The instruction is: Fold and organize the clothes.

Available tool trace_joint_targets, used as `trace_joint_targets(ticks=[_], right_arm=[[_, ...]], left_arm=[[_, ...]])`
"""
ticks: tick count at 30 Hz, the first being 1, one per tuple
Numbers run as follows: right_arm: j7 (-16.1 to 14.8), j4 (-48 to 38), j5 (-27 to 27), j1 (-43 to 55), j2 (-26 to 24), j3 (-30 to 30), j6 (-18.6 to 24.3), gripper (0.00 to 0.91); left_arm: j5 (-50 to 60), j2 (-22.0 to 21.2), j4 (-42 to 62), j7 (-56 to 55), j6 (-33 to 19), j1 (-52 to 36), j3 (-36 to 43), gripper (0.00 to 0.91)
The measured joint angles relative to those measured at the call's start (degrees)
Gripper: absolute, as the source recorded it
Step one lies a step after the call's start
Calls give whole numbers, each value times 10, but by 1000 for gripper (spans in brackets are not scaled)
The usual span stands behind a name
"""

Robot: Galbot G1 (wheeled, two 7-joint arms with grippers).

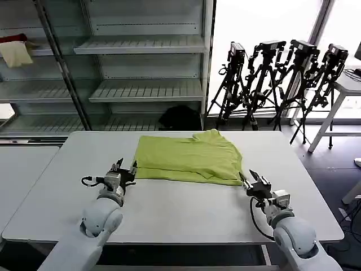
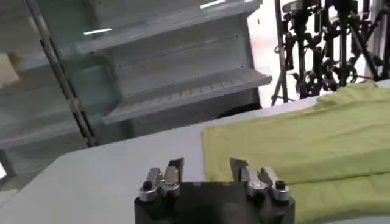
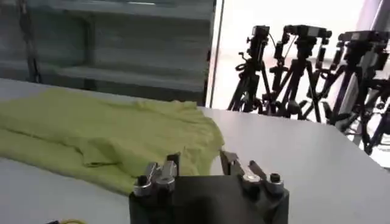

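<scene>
The lime yellow-green T-shirt (image 1: 189,158) lies folded in layers on the grey table (image 1: 169,209), plain side up. My left gripper (image 1: 125,167) stands open at the shirt's near left corner, its fingers just off the cloth edge. In the left wrist view that gripper (image 2: 207,165) is open, one finger over bare table and the other over the shirt (image 2: 304,140). My right gripper (image 1: 249,178) is open at the shirt's near right corner. The right wrist view shows this gripper (image 3: 202,159) open around the edge of the shirt (image 3: 109,131), holding nothing.
Metal shelving (image 1: 141,51) stands behind the table, with a cream cloth with a red piece (image 1: 17,51) on a left shelf. Black tripods (image 1: 282,79) cluster at the back right beside a white table (image 1: 347,84). A second grey table (image 1: 22,164) adjoins on the left.
</scene>
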Motion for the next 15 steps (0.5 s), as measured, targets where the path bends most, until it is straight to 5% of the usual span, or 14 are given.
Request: trace_joint_targets(ticks=[15], right_arm=[[13,11,34,-3,5,-4,-43,907]], left_arm=[[-71,0,22,30,3,-4,-13,907]])
